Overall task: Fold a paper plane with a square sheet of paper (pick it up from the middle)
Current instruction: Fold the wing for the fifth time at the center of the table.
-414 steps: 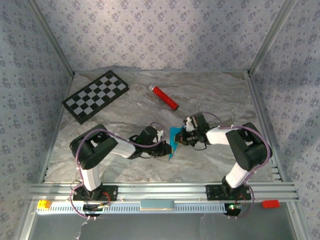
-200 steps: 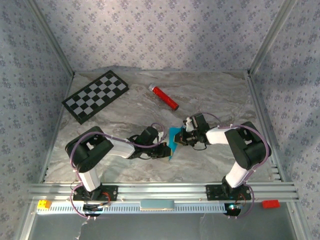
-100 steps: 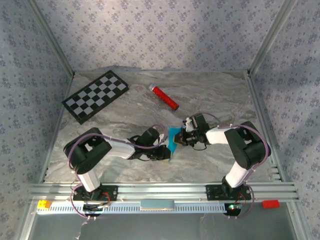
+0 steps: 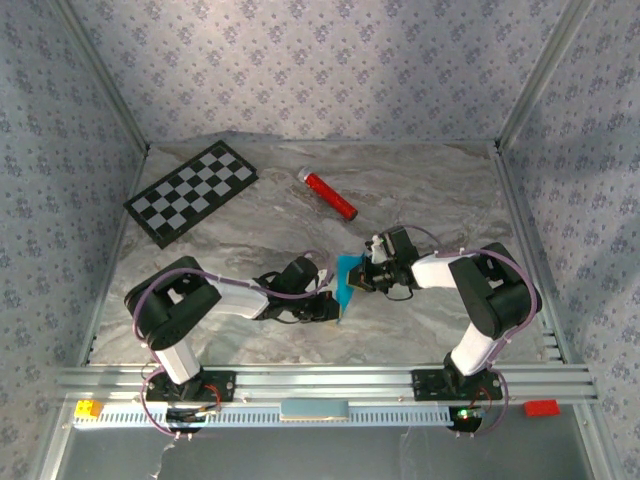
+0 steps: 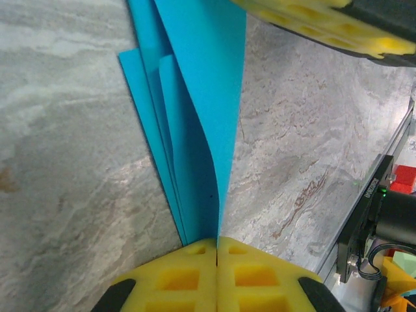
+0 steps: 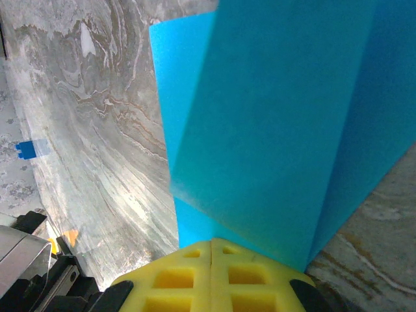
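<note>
The blue paper (image 4: 346,283) stands folded in the middle of the surface (image 4: 430,190). Its long side runs far to near. The left gripper (image 5: 216,250) and right gripper (image 6: 211,250) pinch it tight from opposite sides.

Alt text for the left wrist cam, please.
The left claw, yellow-padded, is shut on the bottom edge of a folded cyan paper, whose layers fan up the frame above a marbled table. The right claw edges in at the top right.
</note>
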Controlling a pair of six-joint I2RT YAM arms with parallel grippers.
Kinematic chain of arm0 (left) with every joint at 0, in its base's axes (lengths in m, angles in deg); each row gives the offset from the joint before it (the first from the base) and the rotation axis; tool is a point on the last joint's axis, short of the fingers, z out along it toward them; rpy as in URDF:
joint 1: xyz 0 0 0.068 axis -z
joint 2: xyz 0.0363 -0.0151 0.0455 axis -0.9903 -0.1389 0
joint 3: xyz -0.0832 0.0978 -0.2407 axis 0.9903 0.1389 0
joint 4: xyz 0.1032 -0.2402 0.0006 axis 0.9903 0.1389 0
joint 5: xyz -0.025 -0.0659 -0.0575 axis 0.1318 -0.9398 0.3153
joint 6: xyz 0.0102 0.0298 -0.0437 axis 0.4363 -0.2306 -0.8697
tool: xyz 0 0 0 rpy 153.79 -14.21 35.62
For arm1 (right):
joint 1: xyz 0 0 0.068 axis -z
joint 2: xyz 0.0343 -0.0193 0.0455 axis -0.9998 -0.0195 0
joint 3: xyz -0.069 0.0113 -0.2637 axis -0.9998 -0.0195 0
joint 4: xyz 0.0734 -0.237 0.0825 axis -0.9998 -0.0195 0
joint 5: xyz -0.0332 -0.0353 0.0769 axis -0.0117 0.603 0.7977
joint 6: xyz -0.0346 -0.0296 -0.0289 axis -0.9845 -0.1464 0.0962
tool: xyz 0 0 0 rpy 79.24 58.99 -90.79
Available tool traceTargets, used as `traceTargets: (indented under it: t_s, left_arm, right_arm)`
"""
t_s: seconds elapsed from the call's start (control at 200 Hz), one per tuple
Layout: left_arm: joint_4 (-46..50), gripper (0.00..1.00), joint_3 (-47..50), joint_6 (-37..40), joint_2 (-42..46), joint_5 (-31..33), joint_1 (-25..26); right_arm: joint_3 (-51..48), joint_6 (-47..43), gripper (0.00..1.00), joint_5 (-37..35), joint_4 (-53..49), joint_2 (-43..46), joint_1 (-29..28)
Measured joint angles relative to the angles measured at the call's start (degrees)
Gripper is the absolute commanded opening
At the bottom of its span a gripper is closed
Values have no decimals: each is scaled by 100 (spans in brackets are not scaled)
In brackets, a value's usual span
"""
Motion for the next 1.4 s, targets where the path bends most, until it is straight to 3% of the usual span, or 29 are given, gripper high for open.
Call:
traceTargets:
  t_s: [0.12, 0.27, 0.485, 1.049, 1.399]
  left_arm:
    - [39, 9, 13, 2, 22, -17, 11]
    - [70, 2, 55, 17, 74, 4, 44]
    - [87, 8, 55, 61, 76, 9, 44]
    - [155, 3, 55, 155, 94, 17, 63]
    - [505, 21, 208, 151, 450, 55, 166]
  right_arm:
    - [11, 0, 1, 0, -15, -2, 0]
    - [17, 0, 1, 0, -24, -7, 0]
    - [22, 0, 1, 2, -31, -11, 0]
    - [22, 0, 0, 2, -39, -11, 0]
    - [26, 0, 0, 2, -42, -11, 0]
